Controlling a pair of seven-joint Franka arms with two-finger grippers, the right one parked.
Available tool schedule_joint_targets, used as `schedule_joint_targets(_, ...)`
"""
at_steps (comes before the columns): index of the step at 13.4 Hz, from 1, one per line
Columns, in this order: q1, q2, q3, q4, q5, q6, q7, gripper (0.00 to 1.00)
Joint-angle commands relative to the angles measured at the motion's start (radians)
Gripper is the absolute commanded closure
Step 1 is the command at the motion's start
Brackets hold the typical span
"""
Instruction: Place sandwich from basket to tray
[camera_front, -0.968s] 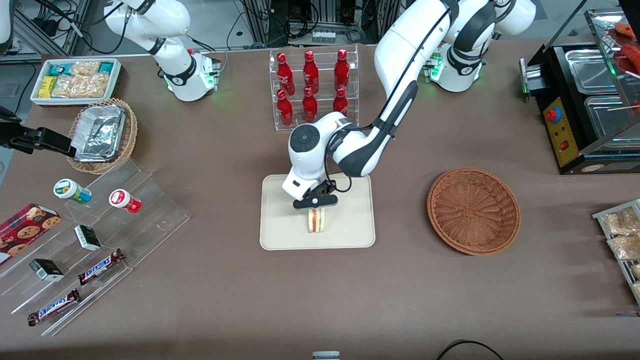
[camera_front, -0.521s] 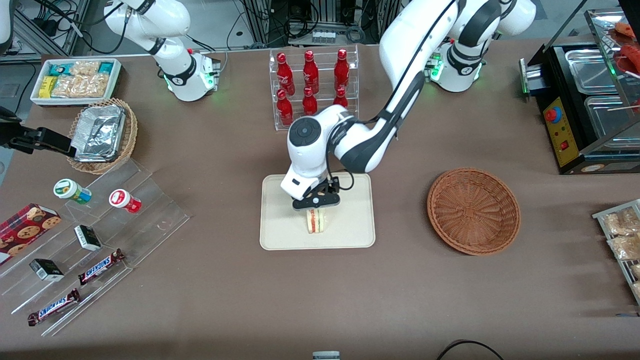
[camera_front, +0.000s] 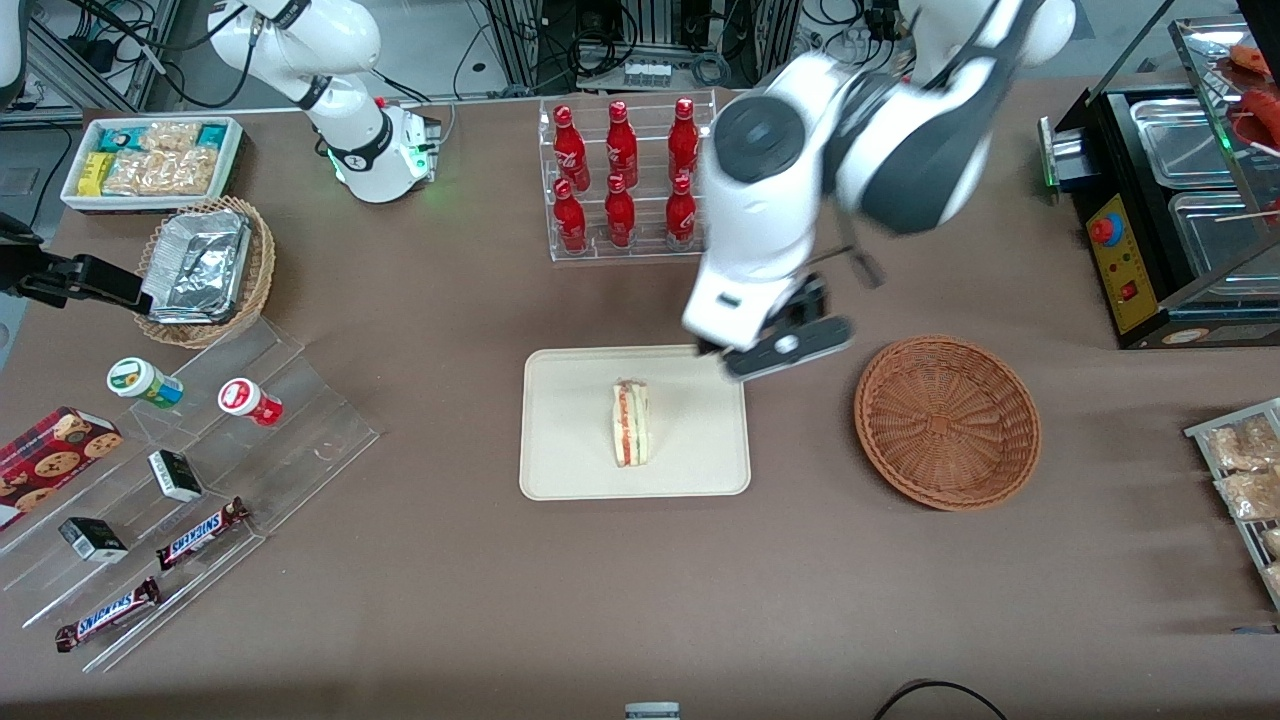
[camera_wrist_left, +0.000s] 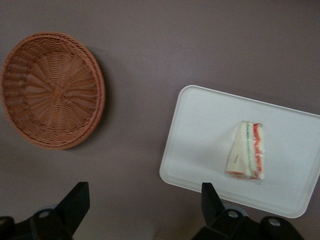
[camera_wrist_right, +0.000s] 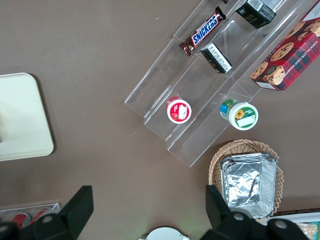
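The sandwich (camera_front: 631, 422) stands alone on the cream-white tray (camera_front: 570, 460), its red and green filling showing; it also shows in the left wrist view (camera_wrist_left: 246, 157) on the tray (camera_wrist_left: 200, 135). The reddish-brown wicker basket (camera_front: 946, 421) is empty and stands beside the tray, toward the working arm's end; the wrist view shows it too (camera_wrist_left: 51, 90). My left gripper (camera_front: 785, 347) is open and empty, raised high above the table between the tray's corner and the basket.
A clear rack of red bottles (camera_front: 625, 175) stands farther from the front camera than the tray. A black machine with steel pans (camera_front: 1170, 200) is at the working arm's end. Snack shelves (camera_front: 190, 480) and a tan foil-pack basket (camera_front: 205, 270) lie toward the parked arm's end.
My gripper has let go of the sandwich, risen and swung away toward the basket. The sandwich stays on the tray where it was set.
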Motion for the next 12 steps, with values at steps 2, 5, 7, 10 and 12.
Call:
schedule_joint_targets(2, 0.135, -0.226, -0.008, -0.221, -0.004, -0.030, 0.243, 0.01)
schedule_joint_targets(5, 0.279, -0.352, -0.005, -0.296, -0.058, -0.068, 0.569, 0.01)
schedule_joint_targets(7, 0.359, -0.383, 0.018, -0.289, -0.073, -0.125, 0.723, 0.01)
schedule_joint_targets(10, 0.374, -0.424, 0.153, -0.300, -0.079, -0.148, 0.855, 0.01)
schedule_joint_targets(12, 0.437, -0.421, 0.181, -0.298, -0.119, -0.159, 0.913, 0.01)
